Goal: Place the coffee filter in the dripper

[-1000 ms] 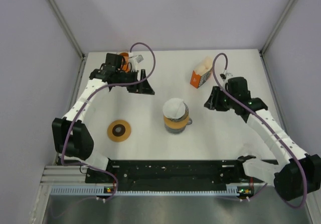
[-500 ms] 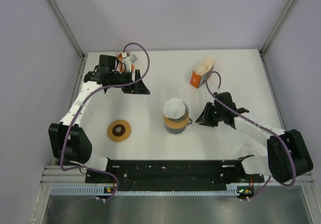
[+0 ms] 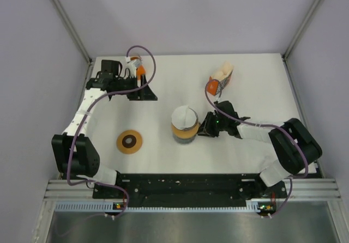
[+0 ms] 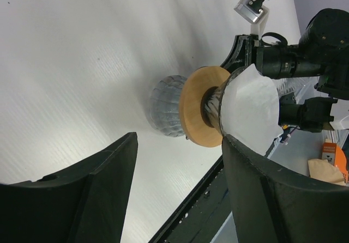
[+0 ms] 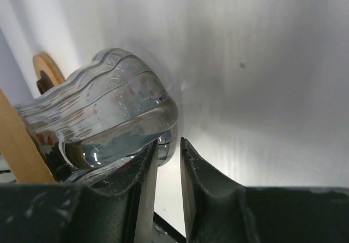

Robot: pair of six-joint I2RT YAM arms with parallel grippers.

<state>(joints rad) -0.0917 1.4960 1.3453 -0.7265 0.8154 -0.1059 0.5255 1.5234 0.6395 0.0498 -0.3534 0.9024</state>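
The glass dripper [image 3: 184, 131] with a wooden collar stands mid-table, and the white coffee filter [image 3: 184, 116] sits in its top. In the left wrist view the dripper [image 4: 204, 112] and filter [image 4: 251, 109] lie far ahead of the fingers. My left gripper [image 3: 146, 93] is open and empty at the back left, well away from the dripper; it shows open in its own view [image 4: 180, 140]. My right gripper [image 3: 206, 127] lies low at the dripper's right side. In its own view [image 5: 169, 145] the jaws are almost together, with the glass handle [image 5: 166, 120] at the fingertips.
An orange box of spare filters [image 3: 220, 82] stands at the back right. A round orange disc [image 3: 129, 141] lies front left of the dripper. Side walls close in the table on both sides, and a black rail runs along the near edge.
My right gripper moved left and down to the dripper's handle. The dripper shifted slightly left. My left gripper drew back toward the far left.
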